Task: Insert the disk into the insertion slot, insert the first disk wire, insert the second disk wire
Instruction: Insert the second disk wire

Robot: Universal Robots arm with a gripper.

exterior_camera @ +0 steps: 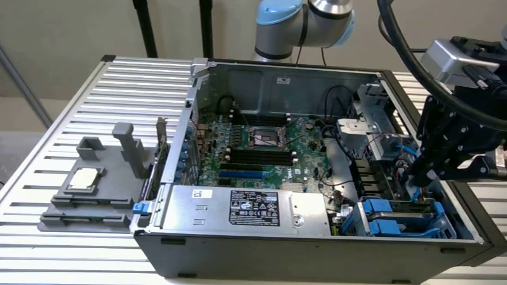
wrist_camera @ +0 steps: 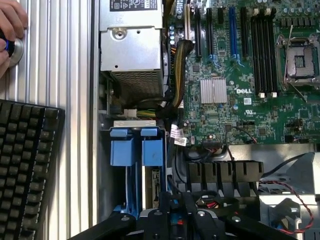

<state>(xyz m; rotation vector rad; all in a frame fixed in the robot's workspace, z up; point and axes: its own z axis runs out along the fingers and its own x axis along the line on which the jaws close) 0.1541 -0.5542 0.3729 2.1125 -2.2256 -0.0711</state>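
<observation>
Clock bearings are read off the exterior view, with the open dark grey computer case as the dial.

- Case lies on its side on a slatted aluminium table, lid off.
- 4 o'clock corner: the insertion slot, a dark grey sheet-metal bay. The disk in its bright blue plastic carrier frame sits inside it, with blue plastic at the bay mouth. Cannot tell how far home it is.
- 3 o'clock: black gripper reaches down into the case, just past the bay's inner end. Its fingers are part open.
- Thin blue cables run close beside the gripper; cannot tell if they touch it.
- 6 o'clock: larger silver box with black-and-white label, next to the bay.
- Centre: green motherboard.
- 9 o'clock, outside the case: grey plastic fixture on the table.
- Wrist view: black keyboard on the slats beside the case; a person's hand rests on a round silver knob.
</observation>
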